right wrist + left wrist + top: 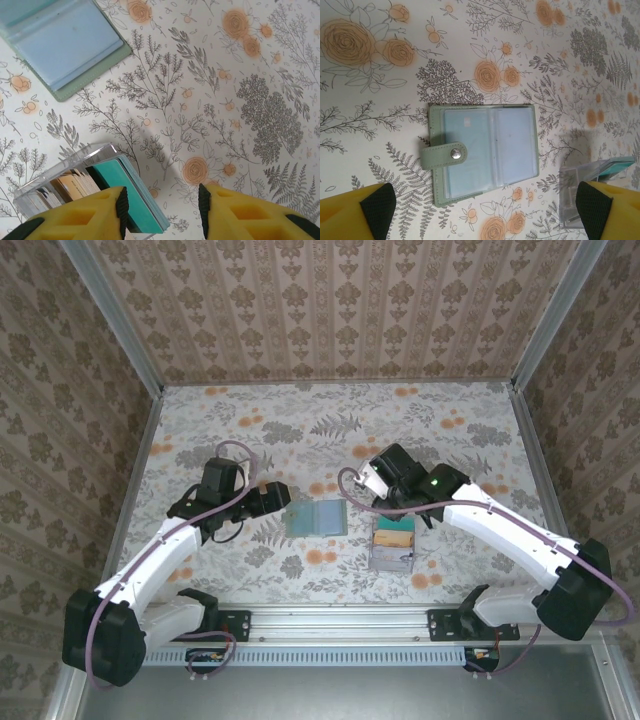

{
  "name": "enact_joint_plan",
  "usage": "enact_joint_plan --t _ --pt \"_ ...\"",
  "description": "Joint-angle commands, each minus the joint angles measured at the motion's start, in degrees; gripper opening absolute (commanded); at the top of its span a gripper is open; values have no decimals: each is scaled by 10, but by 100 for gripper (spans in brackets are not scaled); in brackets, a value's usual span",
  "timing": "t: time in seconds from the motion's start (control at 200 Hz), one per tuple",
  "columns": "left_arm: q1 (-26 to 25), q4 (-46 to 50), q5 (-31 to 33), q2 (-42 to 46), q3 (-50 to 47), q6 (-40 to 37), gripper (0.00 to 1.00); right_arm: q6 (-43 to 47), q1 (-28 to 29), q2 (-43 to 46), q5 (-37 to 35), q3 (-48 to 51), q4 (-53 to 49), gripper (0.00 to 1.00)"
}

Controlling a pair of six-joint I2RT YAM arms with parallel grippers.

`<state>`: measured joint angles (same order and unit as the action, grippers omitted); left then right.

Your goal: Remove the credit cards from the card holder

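In the middle of the worktop (450, 430), between the arms, the card holder (485, 152) lies flat and open, green with bluish sleeves and its snap tab folded across one page. Cards, including a teal card (135, 200), already stand in the clear tray (60, 170) just beside it. Can't tell if the sleeves hide more. The left end effector (485, 210) hovers above the holder with its fingers wide apart, and the right end effector (161, 207) hangs over the tray, fingers apart, gripping nothing.
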<state>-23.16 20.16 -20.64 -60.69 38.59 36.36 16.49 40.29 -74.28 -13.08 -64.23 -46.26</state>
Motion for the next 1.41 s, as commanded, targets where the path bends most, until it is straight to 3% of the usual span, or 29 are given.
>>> enact_joint_plan --t 0.0,0.065,0.17,0.21,0.305,0.475,0.585,0.725,0.935,1.09,1.4 --pt "3 11 -17 6 -5 -14 97 -54 0 17 -29 14 16 43" --pt "4 11 -17 7 -5 -14 97 -104 -6 33 -51 24 50 33" --pt "3 13 -20 7 -4 -14 97 -179 -15 49 -91 28 83 24" --pt "3 13 -22 6 -4 -14 97 -206 -19 47 -104 18 81 25" --pt "4 13 -30 1 -4 -15 97 -298 -26 37 -139 -12 52 40" --pt "1 10 -47 -13 -4 -12 96 -376 -40 34 -46 -15 74 48" --pt "0 4 -53 -28 -3 -2 93 -427 -42 35 9 4 116 45" --pt "-5 -3 -46 -57 3 11 86 -487 -42 16 59 17 148 22" --pt "-26 -9 -5 -104 15 39 72 -531 -32 -50 128 19 179 0" --pt "-69 -9 31 -136 25 58 63 -546 -9 -130 157 3 185 0" --pt "-88 -42 49 -177 20 92 51 -587 27 -244 209 -28 196 0"
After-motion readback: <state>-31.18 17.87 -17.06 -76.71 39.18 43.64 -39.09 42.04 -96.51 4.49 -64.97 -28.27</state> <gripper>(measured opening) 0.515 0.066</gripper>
